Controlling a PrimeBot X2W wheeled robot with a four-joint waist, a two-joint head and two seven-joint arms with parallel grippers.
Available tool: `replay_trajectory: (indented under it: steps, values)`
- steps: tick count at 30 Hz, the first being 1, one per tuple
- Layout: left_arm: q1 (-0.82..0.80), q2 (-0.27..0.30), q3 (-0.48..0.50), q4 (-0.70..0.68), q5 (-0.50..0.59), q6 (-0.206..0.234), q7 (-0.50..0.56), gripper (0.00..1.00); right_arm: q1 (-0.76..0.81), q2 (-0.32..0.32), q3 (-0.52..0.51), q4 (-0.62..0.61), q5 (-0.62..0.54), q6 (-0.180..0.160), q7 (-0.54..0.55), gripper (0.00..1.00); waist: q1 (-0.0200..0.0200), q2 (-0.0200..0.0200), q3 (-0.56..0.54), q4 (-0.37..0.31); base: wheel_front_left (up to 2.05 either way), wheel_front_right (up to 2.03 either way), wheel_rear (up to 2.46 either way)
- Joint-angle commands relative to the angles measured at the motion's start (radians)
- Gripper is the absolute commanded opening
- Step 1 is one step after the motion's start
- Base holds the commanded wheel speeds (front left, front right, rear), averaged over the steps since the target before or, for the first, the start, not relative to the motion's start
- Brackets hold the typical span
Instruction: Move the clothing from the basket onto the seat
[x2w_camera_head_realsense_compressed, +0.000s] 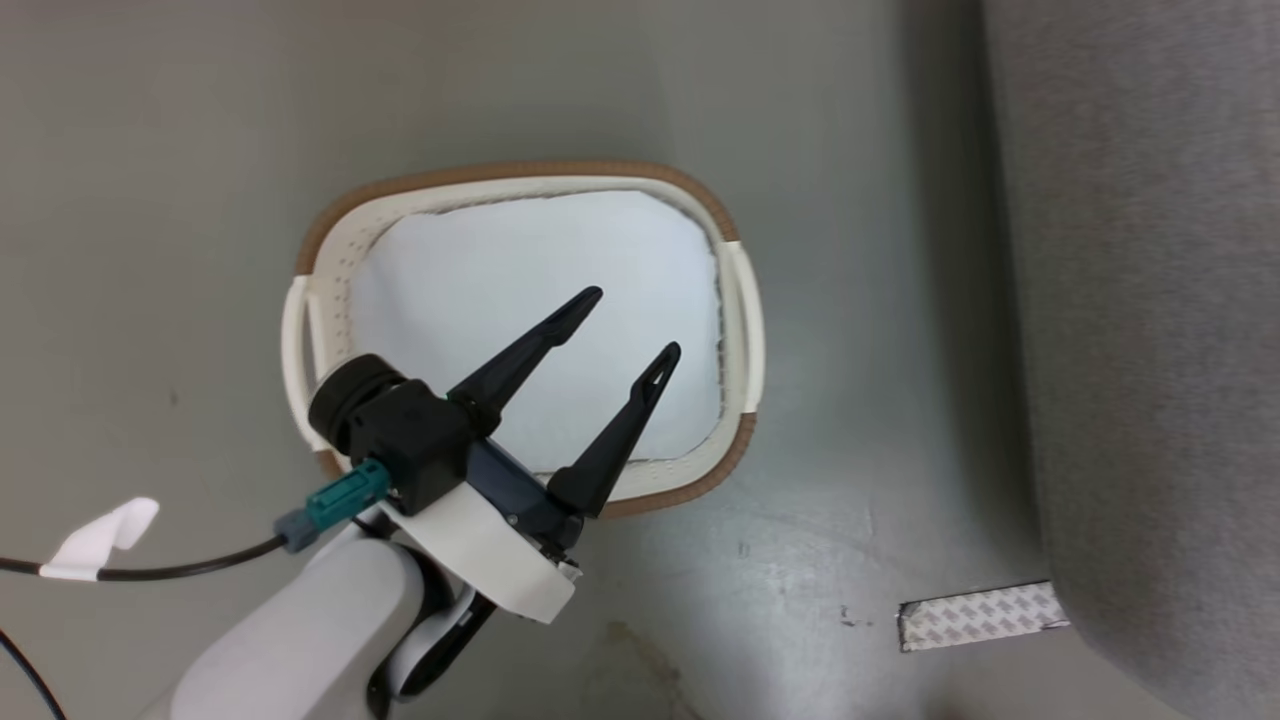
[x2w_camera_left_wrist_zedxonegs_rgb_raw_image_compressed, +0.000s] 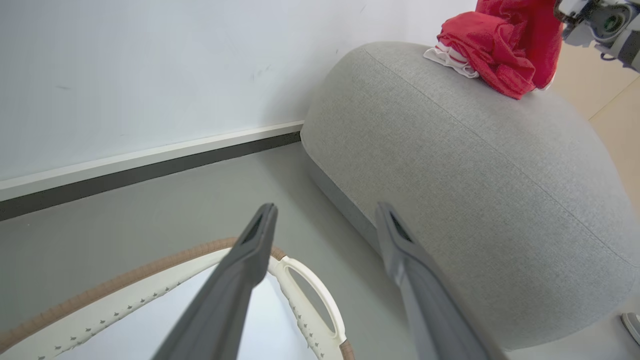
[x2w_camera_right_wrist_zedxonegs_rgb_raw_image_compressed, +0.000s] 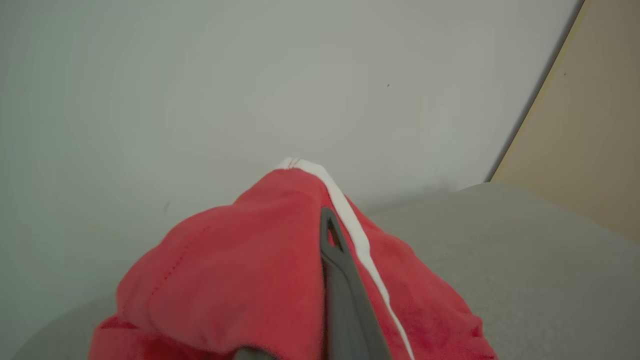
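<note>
— Left gripper (x2w_camera_head_realsense_compressed: 633, 322)?
— Spread wide, with nothing between the two long dark fingers. Hanging above an oval cream-white perforated plastic laundry basket with a brown rim (x2w_camera_head_realsense_compressed: 520, 175).

— Under the tips?
— A plain white sheet of cloth (x2w_camera_head_realsense_compressed: 540, 260), lining the inside of the basket.

— Off to its right?
— Bare grey floor (x2w_camera_head_realsense_compressed: 850, 300), then a large light grey fabric sofa with rounded edges and a seam line (x2w_camera_head_realsense_compressed: 1150, 300), well apart from the fingers. Lower right of the gripper, a strip of grey-and-white patterned tape (x2w_camera_head_realsense_compressed: 980, 615) at the sofa's foot. Left of the wrist, a black cable with a white tag (x2w_camera_head_realsense_compressed: 100, 540).

— Right gripper (x2w_camera_right_wrist_zedxonegs_rgb_raw_image_compressed: 327, 227)?
— Clamped on bright red soft clothing with a white stripe (x2w_camera_right_wrist_zedxonegs_rgb_raw_image_compressed: 225, 260). One dark finger pressed against the fabric, the other buried under it.

— Place of that clothing?
— Bunched around and ahead of the right fingers, over the sofa (x2w_camera_right_wrist_zedxonegs_rgb_raw_image_compressed: 525, 240). From the left wrist, far up and to the right of the left gripper (x2w_camera_left_wrist_zedxonegs_rgb_raw_image_compressed: 326, 207): red folds and white trim of the clothing (x2w_camera_left_wrist_zedxonegs_rgb_raw_image_compressed: 500, 45) resting on the sofa's rounded top (x2w_camera_left_wrist_zedxonegs_rgb_raw_image_compressed: 475, 175), the rest hanging from the right arm above. Closer in, just below the left fingers, the basket's rim and side handle (x2w_camera_left_wrist_zedxonegs_rgb_raw_image_compressed: 125, 280).
</note>
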Motion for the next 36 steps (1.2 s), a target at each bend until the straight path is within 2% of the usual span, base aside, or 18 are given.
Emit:
replay_trajectory:
  steps: [1, 5, 6, 8, 9, 10, 16, 22, 25, 30, 33, 36]
  values:
    - [-0.012, -0.004, 0.001, 0.005, 0.011, -0.004, -0.008, 1.0, 0.027, 0.02, -0.028, 0.019, -0.025, -0.002, -0.026, 0.0, -0.0003, 0.0, 0.033, 0.038, 0.0, 0.0, 0.0]
    - [0.0, 0.0, 0.01, 0.026, 0.007, 0.007, -0.018, 1.0, 0.082, 0.093, -0.07, 0.081, -0.069, -0.002, -0.096, 0.0, -0.0003, 0.0, 0.011, 0.035, 0.0, 0.0, 0.0]
    - [0.005, 0.002, 0.012, 0.031, 0.005, 0.008, -0.02, 1.0, 0.093, 0.104, -0.075, 0.096, -0.077, -0.002, -0.116, 0.1, -0.0003, 0.0, -0.001, 0.03, 0.0, 0.0, 0.0]
    - [0.017, 0.002, 0.016, 0.04, -0.001, 0.013, -0.025, 1.0, 0.119, 0.131, -0.057, 0.127, -0.095, -0.002, -0.147, 0.48, -0.0003, 0.0, -0.031, 0.02, 0.0, 0.0, 0.0]
    - [0.023, 0.002, 0.018, 0.044, -0.003, 0.016, -0.027, 1.0, 0.133, 0.14, -0.044, 0.139, -0.103, -0.002, -0.162, 0.89, -0.0003, 0.0, -0.048, 0.014, 0.0, 0.0, 0.0]
    - [0.03, -0.001, 0.021, 0.049, -0.008, 0.019, -0.032, 1.0, 0.149, 0.147, -0.021, 0.151, -0.105, -0.002, -0.174, 1.0, -0.0003, 0.0, -0.067, 0.009, 0.0, 0.0, 0.0]
    - [0.101, -0.012, 0.052, 0.087, -0.04, 0.042, -0.047, 1.0, 0.279, 0.189, 0.106, 0.146, -0.11, -0.002, -0.24, 1.0, -0.0003, 0.0, -0.204, -0.029, 0.0, 0.0, 0.0]
    - [0.197, -0.033, 0.108, 0.125, -0.048, 0.069, -0.055, 1.0, 0.455, 0.23, 0.221, 0.04, -0.083, -0.002, -0.264, 1.0, -0.0003, 0.0, -0.343, -0.043, 0.0, 0.0, 0.0]
    - [0.256, -0.061, 0.177, 0.116, -0.013, 0.09, -0.055, 1.0, 0.554, 0.247, 0.274, -0.063, -0.063, -0.002, -0.265, 1.0, -0.0003, 0.0, -0.409, -0.038, 0.0, 0.0, 0.0]
    - [0.392, -0.124, 0.315, 0.121, 0.055, 0.097, -0.055, 1.0, 0.742, 0.278, 0.37, -0.212, -0.048, -0.002, -0.264, 1.0, -0.0003, 0.0, -0.52, -0.019, 0.0, 0.0, 0.0]
    - [0.472, -0.164, 0.396, 0.134, 0.108, 0.093, -0.055, 1.0, 0.849, 0.295, 0.419, -0.26, -0.03, -0.002, -0.264, 1.0, -0.0003, 0.0, -0.582, -0.003, 0.0, 0.0, 0.0]
    - [0.546, -0.203, 0.463, 0.162, 0.155, 0.07, -0.055, 1.0, 0.937, 0.303, 0.465, -0.289, -0.016, -0.002, -0.264, 1.0, -0.0003, 0.0, -0.632, 0.016, 0.0, 0.0, 0.0]
